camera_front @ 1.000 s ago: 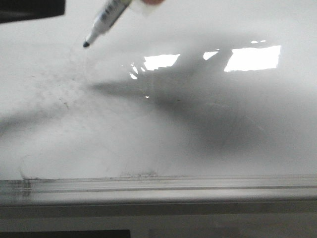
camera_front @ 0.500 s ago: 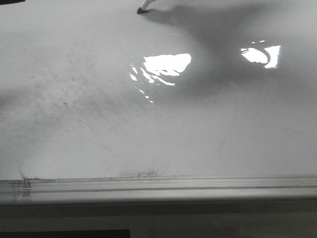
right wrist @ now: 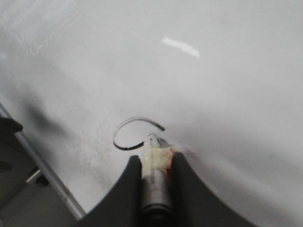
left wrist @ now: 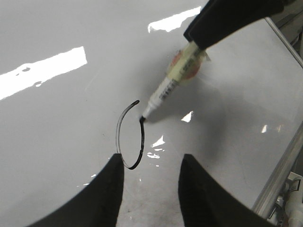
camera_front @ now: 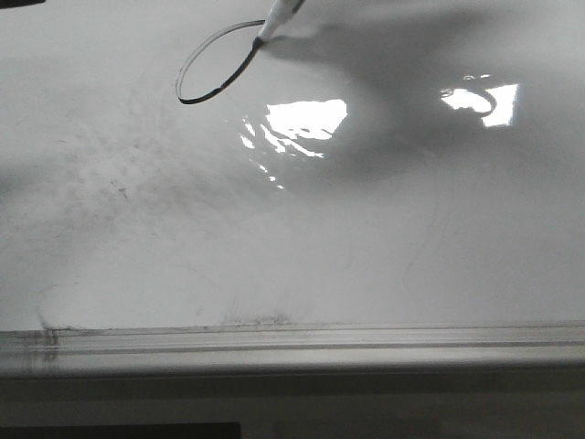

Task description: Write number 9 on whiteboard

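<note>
From the front, the marker point(camera_front: 279, 18) tip touches the whiteboard point(camera_front: 292, 247), closing the number 9 point(camera_front: 217, 62) loop at its far right. Left wrist: the left pincer point(left wrist: 150, 176) hangs released, loop just beyond. Right wrist: the right pincer point(right wrist: 156, 165) clenches the marker, nearer; the stem must run toward the rail.

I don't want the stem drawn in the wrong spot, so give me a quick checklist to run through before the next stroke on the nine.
1. Marker held: ok. The right tool is shut on the marker.
2. Tip on the whiteboard: ok. In the left wrist view it touches the end of the stroke.
3. Loop of the number 9 closed: not ok in the wrist views, which show a gap between the stroke's ends.
4. Stem drawn: not ok, only the loop exists.
5. Room for the stem: ok, bare board lies between loop and edge rail.
6. Left tool clear of the ink: ok, open and empty.
</note>
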